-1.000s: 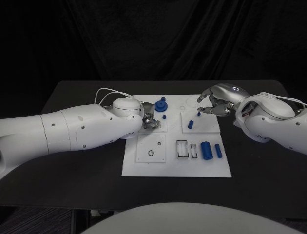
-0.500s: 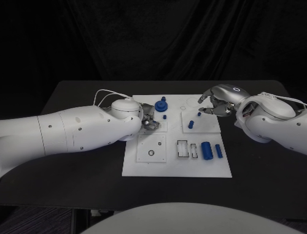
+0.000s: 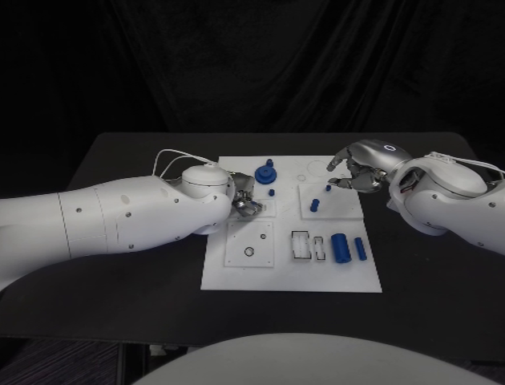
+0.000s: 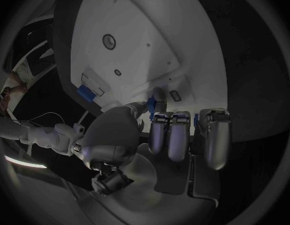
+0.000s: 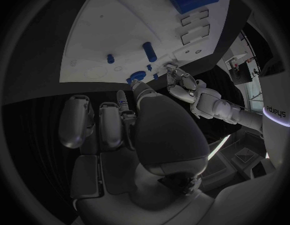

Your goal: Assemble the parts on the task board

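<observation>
left hand (image 3: 244,200) fingertips hidden over task board (image 3: 236,273), grasp unclear

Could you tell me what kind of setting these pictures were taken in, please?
Probably a robotics lab test station: a black table backed by dark curtains, a white task board with small blue parts, and two white robot arms with the left hand and right hand over it.

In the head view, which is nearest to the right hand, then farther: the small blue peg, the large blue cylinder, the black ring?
1. Small blue peg, just beside the right hand.
2. Large blue cylinder, board's near right.
3. Black ring, near left.
</observation>
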`<state>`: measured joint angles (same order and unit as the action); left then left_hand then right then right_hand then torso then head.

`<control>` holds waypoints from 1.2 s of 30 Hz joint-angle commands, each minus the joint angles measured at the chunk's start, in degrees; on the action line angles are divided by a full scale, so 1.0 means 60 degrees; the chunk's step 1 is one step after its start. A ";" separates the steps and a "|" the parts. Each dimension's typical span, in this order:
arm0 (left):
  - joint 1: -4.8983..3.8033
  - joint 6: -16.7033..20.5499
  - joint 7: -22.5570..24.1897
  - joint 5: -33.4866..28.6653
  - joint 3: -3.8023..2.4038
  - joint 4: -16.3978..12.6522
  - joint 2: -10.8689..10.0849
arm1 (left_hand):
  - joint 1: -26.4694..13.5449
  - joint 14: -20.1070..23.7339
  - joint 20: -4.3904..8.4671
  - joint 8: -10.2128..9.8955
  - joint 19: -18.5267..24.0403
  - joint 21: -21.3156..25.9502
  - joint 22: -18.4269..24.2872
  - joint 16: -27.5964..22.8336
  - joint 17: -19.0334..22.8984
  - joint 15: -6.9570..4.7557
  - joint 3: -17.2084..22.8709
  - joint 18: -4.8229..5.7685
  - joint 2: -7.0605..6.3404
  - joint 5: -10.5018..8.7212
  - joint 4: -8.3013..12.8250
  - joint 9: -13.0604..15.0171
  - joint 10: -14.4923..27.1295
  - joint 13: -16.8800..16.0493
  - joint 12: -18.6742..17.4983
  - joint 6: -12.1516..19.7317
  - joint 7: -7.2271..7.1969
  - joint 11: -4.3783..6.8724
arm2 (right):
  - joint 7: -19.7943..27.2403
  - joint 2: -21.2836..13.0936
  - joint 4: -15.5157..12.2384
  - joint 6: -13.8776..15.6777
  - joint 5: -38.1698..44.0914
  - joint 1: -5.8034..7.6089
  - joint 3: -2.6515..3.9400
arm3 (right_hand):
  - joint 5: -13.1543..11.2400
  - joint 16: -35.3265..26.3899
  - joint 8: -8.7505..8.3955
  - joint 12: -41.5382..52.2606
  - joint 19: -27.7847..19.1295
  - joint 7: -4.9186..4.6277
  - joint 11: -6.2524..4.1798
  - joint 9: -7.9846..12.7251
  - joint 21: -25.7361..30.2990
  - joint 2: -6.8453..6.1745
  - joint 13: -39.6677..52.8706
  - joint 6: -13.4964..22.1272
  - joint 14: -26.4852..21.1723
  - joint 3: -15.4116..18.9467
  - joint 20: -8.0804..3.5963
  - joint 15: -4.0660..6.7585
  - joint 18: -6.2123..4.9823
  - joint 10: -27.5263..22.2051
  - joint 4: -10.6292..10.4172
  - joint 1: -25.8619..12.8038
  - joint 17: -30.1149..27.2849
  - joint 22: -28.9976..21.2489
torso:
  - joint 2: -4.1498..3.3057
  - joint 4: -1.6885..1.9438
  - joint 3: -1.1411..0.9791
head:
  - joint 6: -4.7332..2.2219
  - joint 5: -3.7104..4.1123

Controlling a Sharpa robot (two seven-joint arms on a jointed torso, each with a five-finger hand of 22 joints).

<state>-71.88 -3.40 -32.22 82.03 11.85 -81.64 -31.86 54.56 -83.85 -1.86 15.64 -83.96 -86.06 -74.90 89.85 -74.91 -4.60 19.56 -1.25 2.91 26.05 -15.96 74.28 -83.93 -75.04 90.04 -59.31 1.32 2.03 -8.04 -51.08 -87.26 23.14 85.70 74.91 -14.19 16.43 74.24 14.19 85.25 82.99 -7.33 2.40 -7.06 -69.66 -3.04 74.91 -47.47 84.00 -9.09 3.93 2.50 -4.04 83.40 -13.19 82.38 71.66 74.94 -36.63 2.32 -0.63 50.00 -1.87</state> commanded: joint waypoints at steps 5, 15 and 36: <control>0.0080 -0.0187 -0.0007 -0.0135 0.0040 0.0061 0.0010 | -0.0233 -0.1026 0.0044 -0.0082 -0.0359 0.0067 -0.1973 0.0025 -0.2514 -0.0062 -0.0139 -0.0033 0.0088 -0.0686 -0.0120 0.0022 -0.1012 -0.2494 -0.0007 -0.0144 -0.0007 0.0068 | -0.0250 0.0004 0.0003 -0.0209 0.0043 -0.0029 0.0005 | 0.0060 -0.0110 0.0049 -0.0068 -0.0064 -0.0009 -0.0004 0.0014 0.0089 0.0029 0.1040 -0.0090 0.0365 -0.0021 0.0014 -0.0081 -0.0108 -0.0090 0.0044 0.0122 -0.0060 0.0933 | 0.0001 -0.0006 0.0000 | 0.0000 -0.0011; 0.0095 -0.0083 0.0002 -0.0135 0.0040 0.0182 0.0029 | -0.0541 -0.1026 0.0042 -0.0195 -0.0349 0.0096 -0.1973 0.0025 -0.2514 -0.0056 -0.0371 -0.0038 0.0187 -0.1356 -0.0117 -0.0019 -0.1012 -0.2494 -0.0007 -0.0178 -0.0005 0.0062 | -0.0336 -0.0003 0.0002 -0.0366 0.0032 -0.0032 0.0005 | 0.0075 -0.0135 0.0053 -0.0081 -0.0073 -0.0008 -0.0004 0.0018 0.0115 0.0031 0.1020 -0.0100 0.0357 -0.0032 0.0014 -0.0081 -0.0113 -0.0108 0.0049 0.0128 -0.0086 0.0922 | -0.0006 -0.0004 -0.0002 | 0.0000 -0.0024; 0.0116 0.0153 0.0136 -0.0135 0.0041 0.0227 -0.0004 | -0.1766 -0.1026 0.0033 -0.0431 -0.0349 0.0143 -0.1998 0.0025 -0.2514 -0.0049 -0.1410 -0.0043 0.0618 -0.2326 -0.0159 -0.0145 -0.1012 -0.2494 -0.0007 -0.0391 0.0008 0.0050 | -0.0449 -0.0006 0.0005 -0.0530 0.0019 -0.0039 0.0005 | 0.0140 -0.0259 0.0060 -0.0136 -0.0124 -0.0007 -0.0006 0.0035 0.0259 0.0031 0.0934 -0.0129 0.0316 -0.0070 0.0014 -0.0081 -0.0142 -0.0183 0.0071 0.0147 -0.0219 0.0862 | -0.0004 -0.0008 0.0002 | 0.0000 -0.0055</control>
<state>-71.67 -2.12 -31.69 81.79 11.81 -80.54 -31.79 44.22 -83.85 -1.86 13.28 -83.96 -85.40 -74.94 89.85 -74.90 -4.60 11.13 -1.26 6.75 12.18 -16.91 73.32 -83.93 -75.04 90.04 -61.35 1.34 2.03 -9.57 -51.06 -87.20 20.55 85.64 74.84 -14.19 17.08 72.86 14.19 84.74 82.51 -7.34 2.26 -6.90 -68.31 -2.86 74.91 -47.88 83.99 -9.42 4.00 2.50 -4.03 82.69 -12.86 82.64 70.40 74.92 -36.67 2.27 -0.63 50.00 -2.19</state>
